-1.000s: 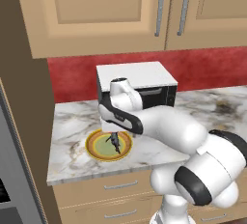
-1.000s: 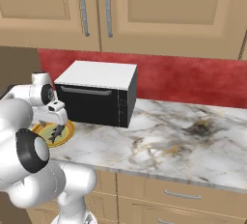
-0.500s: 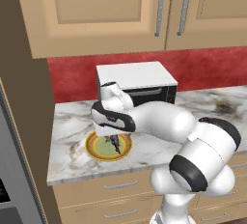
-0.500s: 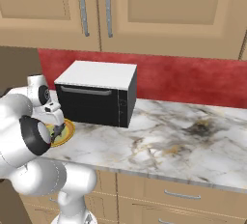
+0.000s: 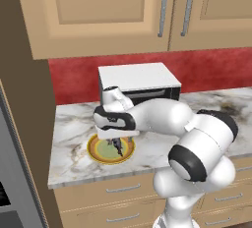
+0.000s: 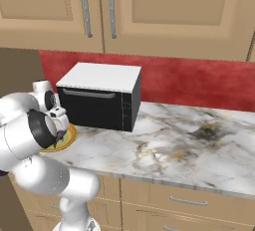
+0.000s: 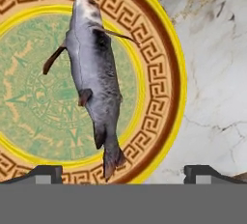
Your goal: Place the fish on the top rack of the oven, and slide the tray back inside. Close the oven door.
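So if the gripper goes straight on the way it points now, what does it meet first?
Most likely the fish, which lies on the plate directly ahead of the open gripper. The tail is nearest its line; how far ahead is hard to judge.

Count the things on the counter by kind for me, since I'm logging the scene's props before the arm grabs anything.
Fish: 1
Plate: 1
Small black box with white top: 1
Total: 3

The fish lies on the plate, with the gripper hovering open over it.
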Robot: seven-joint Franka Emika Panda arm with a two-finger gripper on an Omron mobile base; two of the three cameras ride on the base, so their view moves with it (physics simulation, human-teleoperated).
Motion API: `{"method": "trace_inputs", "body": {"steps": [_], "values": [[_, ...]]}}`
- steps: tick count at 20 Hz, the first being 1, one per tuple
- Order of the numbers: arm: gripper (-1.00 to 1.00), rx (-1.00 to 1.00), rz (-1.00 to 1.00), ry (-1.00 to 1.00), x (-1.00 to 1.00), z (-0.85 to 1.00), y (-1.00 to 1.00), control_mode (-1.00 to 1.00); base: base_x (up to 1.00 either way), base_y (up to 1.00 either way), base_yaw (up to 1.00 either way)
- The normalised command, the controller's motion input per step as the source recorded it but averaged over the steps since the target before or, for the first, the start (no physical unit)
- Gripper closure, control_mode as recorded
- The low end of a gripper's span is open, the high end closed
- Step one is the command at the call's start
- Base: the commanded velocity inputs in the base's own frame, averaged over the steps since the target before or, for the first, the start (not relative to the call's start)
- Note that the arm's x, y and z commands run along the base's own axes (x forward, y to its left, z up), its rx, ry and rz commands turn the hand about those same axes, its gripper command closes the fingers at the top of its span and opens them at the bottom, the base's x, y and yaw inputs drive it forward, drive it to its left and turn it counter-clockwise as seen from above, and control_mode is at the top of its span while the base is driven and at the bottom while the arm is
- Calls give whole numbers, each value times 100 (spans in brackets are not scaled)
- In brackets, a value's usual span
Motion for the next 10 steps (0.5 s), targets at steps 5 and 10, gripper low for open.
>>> {"method": "trace_inputs", "body": {"steps": [5, 10], "values": [[-100, 0, 0, 0, 30, -27, 2, -100, 0, 0, 0], [-100, 0, 0, 0, 34, -25, 7, -100, 0, 0, 0]]}}
